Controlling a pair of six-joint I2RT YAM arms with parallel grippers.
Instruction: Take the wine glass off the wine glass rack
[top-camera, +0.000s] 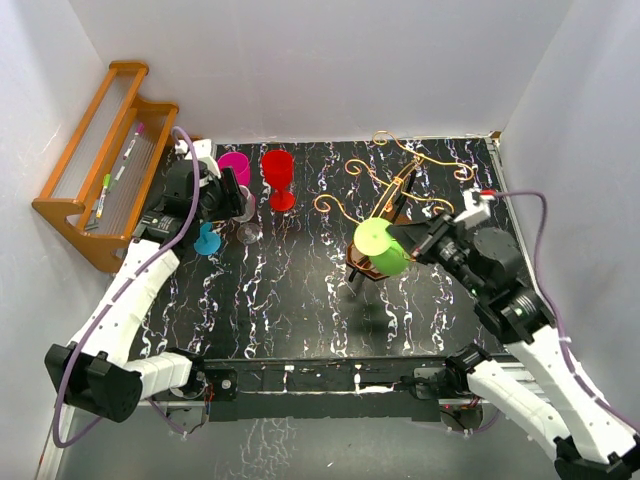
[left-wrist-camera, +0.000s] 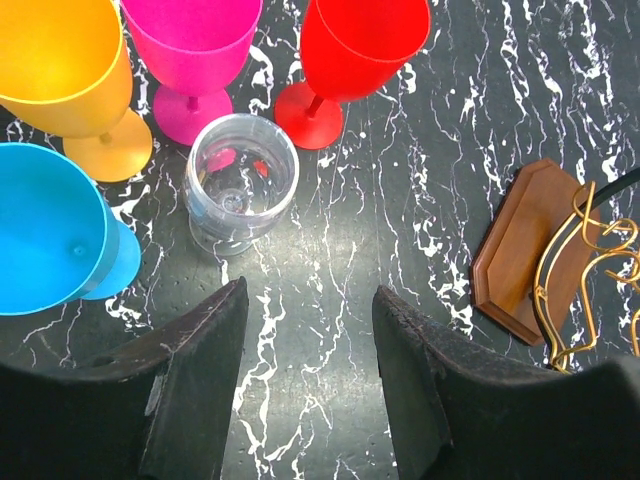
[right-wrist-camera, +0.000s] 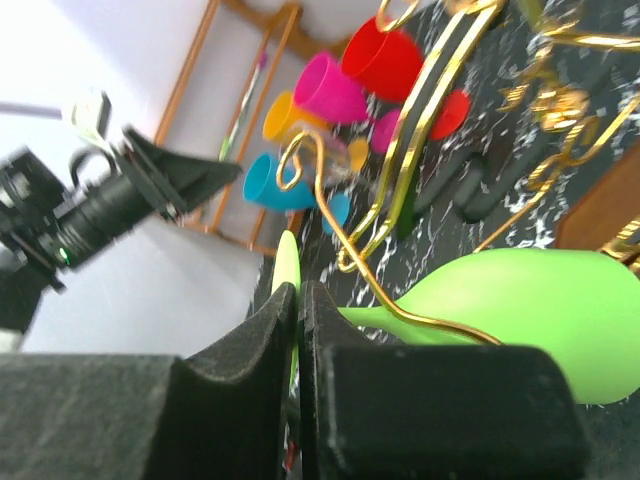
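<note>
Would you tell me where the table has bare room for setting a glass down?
The near middle of the table is bare, between the clear glass and the wine glass rack. The far-left corner is crowded with glasses.

you're looking at a black table (top-camera: 300, 300) veined all over with white marbling. the wine glass (top-camera: 380, 245) is lime green. the wine glass rack (left-wrist-camera: 525, 245) is brown wood with gold wire curls. your other glasses: a red glass (top-camera: 278, 172), a magenta glass (top-camera: 235, 165), an orange glass (left-wrist-camera: 60, 60), a blue glass (top-camera: 207, 240) and a clear glass (left-wrist-camera: 240, 185). the shelf (top-camera: 128, 70) is orange-brown, and the walls (top-camera: 320, 60) are plain white.
</note>
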